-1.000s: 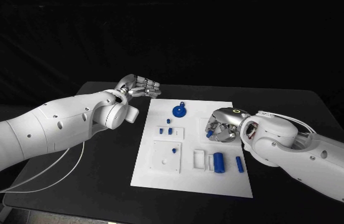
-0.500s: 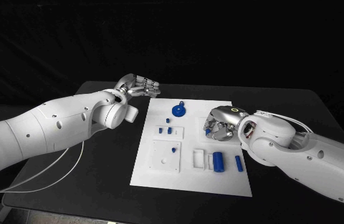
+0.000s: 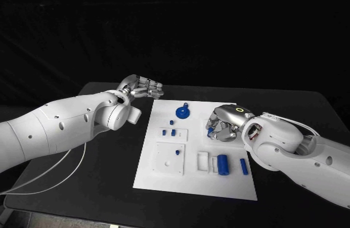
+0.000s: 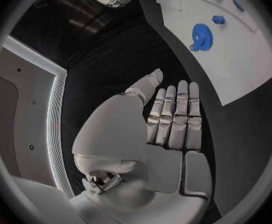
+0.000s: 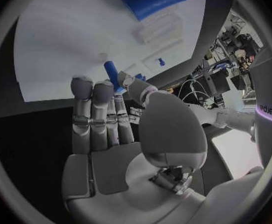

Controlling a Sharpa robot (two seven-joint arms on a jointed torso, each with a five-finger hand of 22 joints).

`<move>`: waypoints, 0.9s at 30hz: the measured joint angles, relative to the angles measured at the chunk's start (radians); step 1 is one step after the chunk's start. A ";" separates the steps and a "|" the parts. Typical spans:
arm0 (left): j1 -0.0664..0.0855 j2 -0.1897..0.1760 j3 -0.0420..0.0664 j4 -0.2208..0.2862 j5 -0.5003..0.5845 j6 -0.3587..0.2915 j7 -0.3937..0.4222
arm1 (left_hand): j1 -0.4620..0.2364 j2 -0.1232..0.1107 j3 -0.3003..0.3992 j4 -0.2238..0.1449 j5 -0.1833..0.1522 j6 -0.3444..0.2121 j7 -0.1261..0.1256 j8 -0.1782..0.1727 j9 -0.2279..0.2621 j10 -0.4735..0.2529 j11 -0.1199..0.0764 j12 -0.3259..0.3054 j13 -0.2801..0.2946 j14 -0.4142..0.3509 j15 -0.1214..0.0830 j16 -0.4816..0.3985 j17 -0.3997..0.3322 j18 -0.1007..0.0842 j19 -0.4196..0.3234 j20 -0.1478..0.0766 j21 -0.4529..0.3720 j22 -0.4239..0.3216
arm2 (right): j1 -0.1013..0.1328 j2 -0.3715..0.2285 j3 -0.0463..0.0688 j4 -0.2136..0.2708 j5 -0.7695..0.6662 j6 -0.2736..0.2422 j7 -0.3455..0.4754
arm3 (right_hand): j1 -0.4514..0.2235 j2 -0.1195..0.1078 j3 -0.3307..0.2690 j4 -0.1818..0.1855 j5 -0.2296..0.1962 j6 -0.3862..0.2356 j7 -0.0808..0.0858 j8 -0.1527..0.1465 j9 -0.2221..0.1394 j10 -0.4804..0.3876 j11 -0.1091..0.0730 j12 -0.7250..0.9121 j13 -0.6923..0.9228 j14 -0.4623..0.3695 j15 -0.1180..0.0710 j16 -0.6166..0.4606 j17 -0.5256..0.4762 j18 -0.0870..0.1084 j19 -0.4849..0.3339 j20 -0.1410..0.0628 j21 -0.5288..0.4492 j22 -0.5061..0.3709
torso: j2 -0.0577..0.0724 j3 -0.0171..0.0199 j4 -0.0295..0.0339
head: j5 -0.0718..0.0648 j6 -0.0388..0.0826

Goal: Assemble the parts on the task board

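Board: white plate lying mid-table, carrying blue parts.

Gear: lying flat near the board's far end, with a small stud just beside it.

Block pair: sitting in a small raised frame.

Cylinder: lying in its cradle at the near right, with one slim peg beside it.

Right hand: hovering over the board's right side, pinching a short blue peg between thumb and fingers; other fingers lying straight together.

Left hand: waiting off the board's far left corner, fingers extended side by side, holding nothing.

Risks, judged:
- The peg is being held by a light tip pinch; any twist while lowering could be letting it slip and roll across the board.
- The hand could end up covering its target socket from above, so misalignment may be going unnoticed, jamming the peg at an angle.
- A descending wrist could be brushing the loose peg near the cylinder.
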 measured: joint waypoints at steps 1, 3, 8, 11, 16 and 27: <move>0.000 0.000 0.000 -0.001 0.000 0.000 0.000 | 0.000 0.000 0.000 0.000 0.000 0.000 0.000 0.000 0.000 0.000 0.000 0.000 0.000 0.000 0.000 0.000 0.000 0.000 0.000 0.000 0.000 0.000 | 0.000 -0.001 0.003 0.006 0.000 -0.006 0.000 | -0.001 0.001 0.001 0.001 0.000 0.001 0.001 0.000 0.000 0.000 0.000 0.000 0.000 0.000 0.000 0.000 0.000 0.000 0.000 0.000 0.000 0.001 | 0.000 0.0001 -0.0001 | 0.001 0.000; 0.000 0.000 0.000 -0.004 0.000 0.000 0.000 | 0.000 0.000 0.000 0.000 0.000 0.000 0.000 0.000 0.000 0.000 0.000 0.000 0.000 0.000 0.000 0.000 0.000 0.000 0.000 0.000 0.000 0.000 | 0.000 -0.002 0.014 0.021 0.001 -0.023 0.001 | -0.001 0.001 0.007 0.001 0.000 0.004 0.002 -0.002 0.000 0.000 0.000 0.000 0.000 0.000 0.000 0.000 0.000 -0.001 0.000 0.000 0.000 0.001 | 0.000 -0.0001 -0.0002 | 0.003 0.000; 0.000 0.002 0.000 -0.011 0.000 0.000 0.000 | 0.000 0.000 0.000 0.000 0.000 0.000 0.000 0.000 0.000 0.000 0.000 0.000 0.000 0.000 0.000 0.000 0.000 0.000 0.000 0.000 0.000 0.000 | 0.001 0.004 0.024 0.047 0.015 -0.058 0.008 | -0.001 0.001 0.008 0.000 0.000 0.006 0.001 -0.003 0.000 0.000 0.000 0.000 0.000 0.000 0.000 0.000 0.001 -0.003 0.004 -0.004 0.000 0.003 | -0.001 -0.0006 -0.0005 | 0.012 -0.001; 0.000 0.005 0.000 -0.015 0.000 0.000 0.000 | 0.000 0.000 0.000 0.000 0.000 0.000 0.000 0.000 0.000 0.000 0.000 0.000 0.000 0.000 0.000 0.000 0.000 0.000 0.000 0.000 0.000 0.000 | 0.001 0.019 0.025 0.059 0.029 -0.073 0.015 | -0.001 0.002 0.008 0.000 0.000 0.006 0.001 -0.001 0.000 0.000 0.000 0.000 0.001 0.000 0.000 0.000 0.001 -0.001 0.004 -0.004 0.000 0.003 | -0.001 -0.0006 -0.0011 | 0.021 0.000; 0.000 0.011 0.000 -0.022 0.000 0.000 0.000 | 0.000 0.000 0.000 0.000 0.000 0.000 0.000 0.000 0.000 0.000 0.000 0.000 0.000 0.000 0.000 0.000 0.000 0.000 0.000 0.000 0.000 0.000 | 0.001 0.059 0.003 0.067 0.047 -0.092 0.028 | 0.000 0.002 0.008 0.000 0.000 0.006 0.001 -0.001 0.000 0.000 0.000 0.000 0.001 0.000 0.000 0.000 0.001 0.000 0.004 -0.003 0.000 0.003 | -0.001 -0.0006 -0.0021 | 0.034 -0.003; -0.001 0.026 -0.001 -0.033 0.000 0.001 0.001 | 0.000 0.000 0.000 0.000 0.000 0.000 0.000 0.000 0.000 0.000 0.000 0.000 0.000 0.000 0.000 0.000 0.000 0.000 0.000 0.000 0.000 0.002 | -0.001 0.145 -0.076 0.062 0.045 -0.117 0.054 | 0.000 0.001 0.008 0.000 0.000 0.006 0.000 -0.001 0.000 0.005 -0.006 -0.001 0.005 0.000 0.000 -0.004 0.001 0.003 0.004 -0.003 0.000 0.003 | -0.001 -0.0006 0.0000 | 0.062 -0.009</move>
